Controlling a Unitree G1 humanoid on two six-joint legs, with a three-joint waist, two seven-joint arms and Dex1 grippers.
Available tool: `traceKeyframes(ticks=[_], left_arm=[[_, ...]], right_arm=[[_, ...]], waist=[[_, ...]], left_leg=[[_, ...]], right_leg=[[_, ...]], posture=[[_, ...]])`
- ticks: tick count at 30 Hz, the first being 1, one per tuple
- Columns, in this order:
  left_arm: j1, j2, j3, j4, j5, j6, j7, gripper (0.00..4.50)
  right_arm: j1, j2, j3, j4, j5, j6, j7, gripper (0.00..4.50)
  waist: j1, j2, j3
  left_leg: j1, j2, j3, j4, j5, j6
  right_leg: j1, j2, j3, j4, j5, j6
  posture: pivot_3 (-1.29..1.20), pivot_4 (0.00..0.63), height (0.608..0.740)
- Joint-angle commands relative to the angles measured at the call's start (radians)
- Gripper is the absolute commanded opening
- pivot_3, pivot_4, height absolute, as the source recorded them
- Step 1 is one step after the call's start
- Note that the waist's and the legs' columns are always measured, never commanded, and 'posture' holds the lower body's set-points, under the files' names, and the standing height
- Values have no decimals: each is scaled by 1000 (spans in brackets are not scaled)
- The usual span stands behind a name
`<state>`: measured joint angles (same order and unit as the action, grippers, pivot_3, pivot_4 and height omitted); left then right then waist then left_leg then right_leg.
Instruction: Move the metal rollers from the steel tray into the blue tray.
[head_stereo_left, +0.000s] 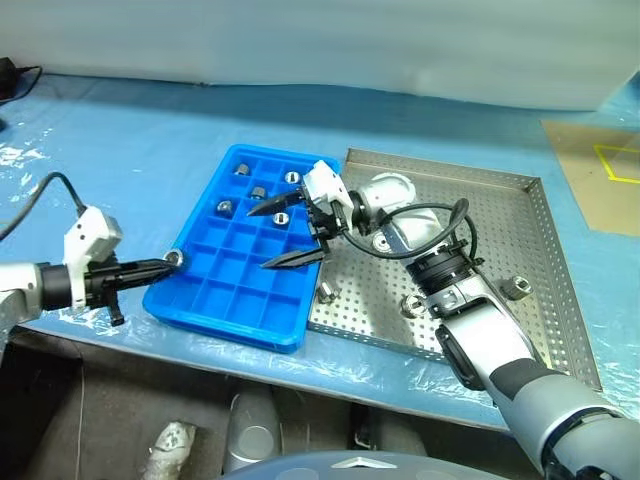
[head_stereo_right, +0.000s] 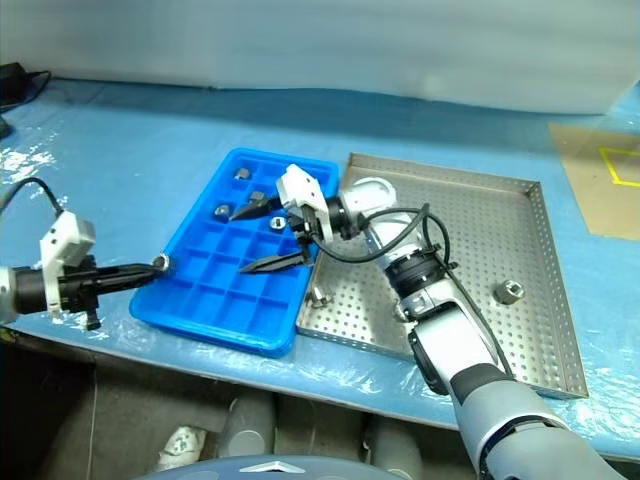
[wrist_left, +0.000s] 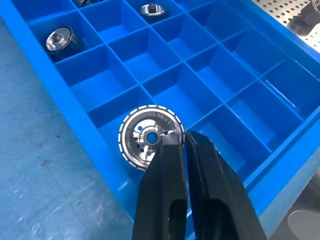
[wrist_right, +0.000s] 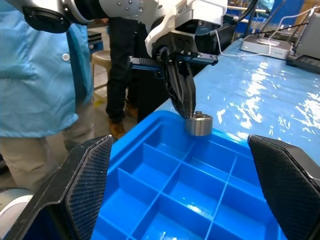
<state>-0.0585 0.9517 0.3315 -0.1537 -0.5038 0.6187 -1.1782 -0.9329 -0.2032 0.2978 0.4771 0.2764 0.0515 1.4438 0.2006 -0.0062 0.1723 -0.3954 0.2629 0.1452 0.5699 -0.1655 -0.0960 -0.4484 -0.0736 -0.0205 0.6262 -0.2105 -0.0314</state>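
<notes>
Five metal rollers (head_stereo_left: 242, 169) already sit in far compartments of the blue tray (head_stereo_left: 222, 315). The left gripper (head_stereo_left: 168, 263), clamped on another roller (head_stereo_left: 175, 259), holds it at the tray's near-left corner. The right gripper (head_stereo_left: 288, 234) hangs wide open, empty. About four remain in the steel tray (head_stereo_left: 545, 240).

Silver-grey arms, white wrists, black claw fingers (head_stereo_left: 285, 261)

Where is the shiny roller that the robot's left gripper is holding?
The roller is pinched in the left gripper, over the near-left corner of the blue tray, far from the steel tray.
</notes>
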Motion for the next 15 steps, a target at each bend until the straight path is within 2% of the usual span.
traceKeyframes(ticks=[1,10,13,15], left_arm=[[-44,-17,-42,51,24,-50,20,31],[-113,-28,-116,157,69,-101,25,31],[-125,-18,-115,164,63,-104,11,748],[-138,-22,-112,165,70,-109,29,1463]], right_arm=[[16,-19,-23,-67,4,6,-13,4500],[62,-63,-27,-135,1,29,-56,4500],[66,-66,-25,-143,3,32,-64,4500],[68,-64,-24,-147,4,33,-69,4500]], waist=[[-1,0,0],[-26,0,0],[-27,0,0],[-26,0,0]], left_leg=[[0,0,0,0,0,0],[1,0,0,3,1,-2],[4,0,0,3,2,-3],[5,0,0,2,2,-3]], right_leg=[[0,0,0,0,0,0],[0,0,1,5,0,0],[0,0,2,8,0,0],[0,0,2,11,-1,-1]], posture=[[314,150,740],[270,150,740],[269,150,740],[269,150,740]])
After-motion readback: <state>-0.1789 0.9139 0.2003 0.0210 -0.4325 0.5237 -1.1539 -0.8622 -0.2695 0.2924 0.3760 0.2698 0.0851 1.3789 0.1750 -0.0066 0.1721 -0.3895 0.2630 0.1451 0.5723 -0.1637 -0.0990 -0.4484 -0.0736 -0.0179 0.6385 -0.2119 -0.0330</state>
